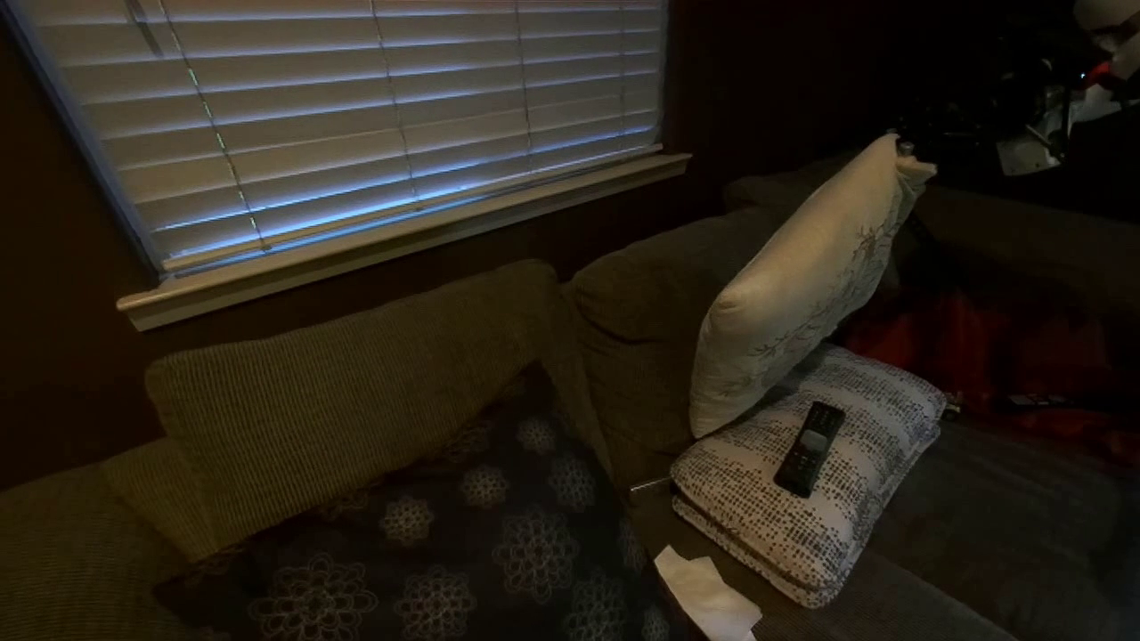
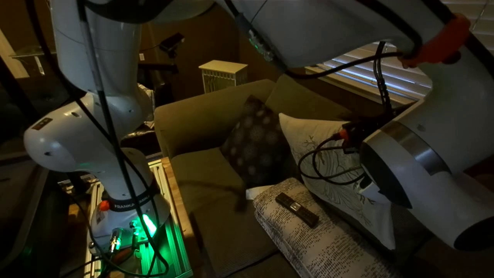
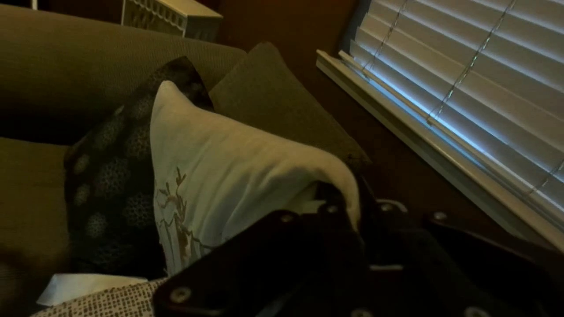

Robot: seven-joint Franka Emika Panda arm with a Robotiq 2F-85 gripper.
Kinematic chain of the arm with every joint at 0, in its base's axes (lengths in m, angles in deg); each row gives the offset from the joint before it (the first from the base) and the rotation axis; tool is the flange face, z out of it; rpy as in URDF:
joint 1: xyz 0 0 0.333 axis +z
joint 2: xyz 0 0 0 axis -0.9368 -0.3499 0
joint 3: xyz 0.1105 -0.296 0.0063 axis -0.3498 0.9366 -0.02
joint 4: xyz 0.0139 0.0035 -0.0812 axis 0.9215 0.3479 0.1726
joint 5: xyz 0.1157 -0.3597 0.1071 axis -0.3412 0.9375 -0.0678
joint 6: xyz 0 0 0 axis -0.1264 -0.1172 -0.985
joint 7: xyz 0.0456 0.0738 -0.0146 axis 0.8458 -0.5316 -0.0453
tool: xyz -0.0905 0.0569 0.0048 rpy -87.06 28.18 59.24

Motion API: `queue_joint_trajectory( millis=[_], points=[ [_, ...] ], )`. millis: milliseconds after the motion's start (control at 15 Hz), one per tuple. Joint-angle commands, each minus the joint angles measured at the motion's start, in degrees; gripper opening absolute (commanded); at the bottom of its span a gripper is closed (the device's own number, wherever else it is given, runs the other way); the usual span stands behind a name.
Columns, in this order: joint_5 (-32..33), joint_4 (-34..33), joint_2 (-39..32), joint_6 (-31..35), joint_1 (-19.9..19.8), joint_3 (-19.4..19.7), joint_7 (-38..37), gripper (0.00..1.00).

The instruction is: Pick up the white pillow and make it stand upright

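Observation:
The white pillow (image 1: pixel 793 267) stands steeply tilted, its upper corner raised, behind a pale speckled cushion. Its line-drawn face shows in both exterior views (image 2: pixel 332 193), and it also shows in the wrist view (image 3: pixel 229 163). My gripper (image 3: pixel 348 202) is shut on the pillow's upper edge near a corner; the fabric folds between the dark fingers. In an exterior view the gripper (image 1: pixel 907 153) shows only faintly at the top corner. I cannot tell whether the pillow's lower edge bears on the cushion or the sofa.
The pale speckled cushion (image 1: pixel 864 445) lies in front, with a black remote (image 1: pixel 809 448) on it. A dark flowered pillow (image 1: pixel 481 534) leans on the sofa's back cushion (image 1: pixel 356 392). White paper (image 1: pixel 708 592) lies beside the speckled cushion. A window sill (image 1: pixel 401 236) runs behind the sofa.

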Motion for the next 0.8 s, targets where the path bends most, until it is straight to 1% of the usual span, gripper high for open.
queue_joint_trajectory(
  millis=[0, 200, 467, 733],
  points=[
    [-5.65, -1.25, -0.39, -8.69, 2.44, 4.95, -0.41, 0.02],
    [-9.47, -1.95, -1.68, -10.68, 3.66, 7.63, -4.00, 0.02],
    [-13.66, -3.35, -3.86, -10.10, 5.15, 9.49, -10.25, 0.02],
    [-13.53, -6.54, -6.62, -11.01, 6.14, 10.06, -16.50, 0.02]
  ],
)
